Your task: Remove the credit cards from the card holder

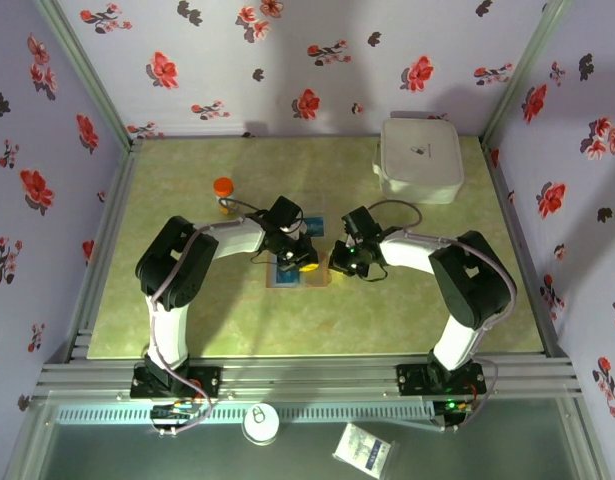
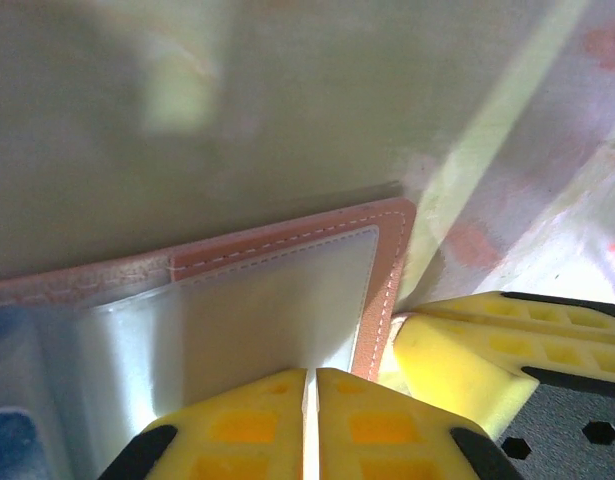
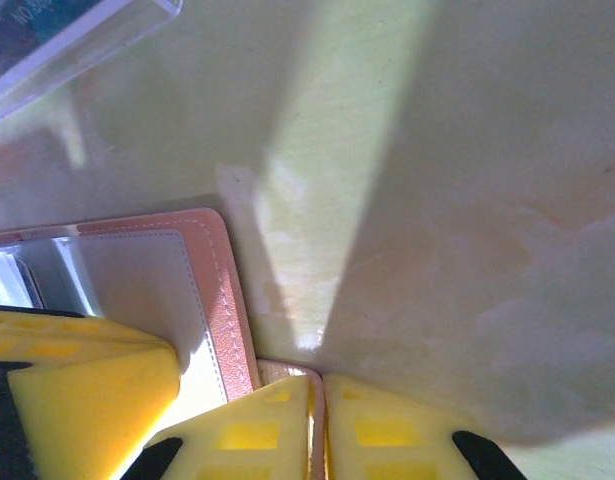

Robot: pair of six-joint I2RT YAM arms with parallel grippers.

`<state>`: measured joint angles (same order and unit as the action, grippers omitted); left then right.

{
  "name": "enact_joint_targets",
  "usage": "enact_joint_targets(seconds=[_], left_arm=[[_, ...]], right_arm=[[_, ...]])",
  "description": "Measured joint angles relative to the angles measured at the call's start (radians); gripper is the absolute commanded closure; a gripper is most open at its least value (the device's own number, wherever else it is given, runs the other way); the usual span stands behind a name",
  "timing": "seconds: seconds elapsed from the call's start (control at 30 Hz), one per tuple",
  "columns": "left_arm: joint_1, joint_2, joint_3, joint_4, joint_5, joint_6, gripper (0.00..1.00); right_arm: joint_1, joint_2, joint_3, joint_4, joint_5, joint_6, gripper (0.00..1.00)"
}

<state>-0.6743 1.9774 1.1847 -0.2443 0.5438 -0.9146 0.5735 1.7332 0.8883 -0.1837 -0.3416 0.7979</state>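
Top external view: you have both arms folded inward over the card holder [image 1: 287,280], which lies open at the centre of the table [image 1: 187,320]. Your left gripper [image 2: 309,420] is clenched, fingertips pressed together at the edge of a clear pocket; whether it pinches the plastic cannot be told. Your right gripper [image 3: 322,425] is closing on a thin pink edge at the holder's corner. A blurred blue card [image 2: 7,440] sits inside a pocket.

Robot test booth, likely a lab, flowered walls [image 1: 317,50] on three sides, bare metal frame [image 1: 307,372], two robot arms [image 1: 177,265] bolted by a green tabletop [image 1: 387,320].
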Motion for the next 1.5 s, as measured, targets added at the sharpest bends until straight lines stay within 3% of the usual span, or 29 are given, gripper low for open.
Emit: enact_joint_targets(seconds=[0.27, 1.03, 1.3, 1.5], left_arm=[[0.006, -0.004, -0.012, 0.012, -0.001, -0.003, 0.89], [0.045, -0.150, -0.106, 0.052, -0.044, -0.030, 0.91], [0.053, -0.155, -0.126, 0.066, -0.054, -0.045, 0.91], [0.053, -0.155, -0.127, 0.069, -0.054, -0.049, 0.91]], right_arm=[[-0.011, -0.011, -0.064, 0.135, -0.048, 0.050, 0.93], [-0.027, -0.029, -0.268, 0.816, -0.225, 0.396, 1.00], [-0.032, 0.136, -0.316, 1.218, -0.261, 0.612, 1.00], [-0.032, 0.208, -0.328, 1.383, -0.265, 0.706, 1.00]])
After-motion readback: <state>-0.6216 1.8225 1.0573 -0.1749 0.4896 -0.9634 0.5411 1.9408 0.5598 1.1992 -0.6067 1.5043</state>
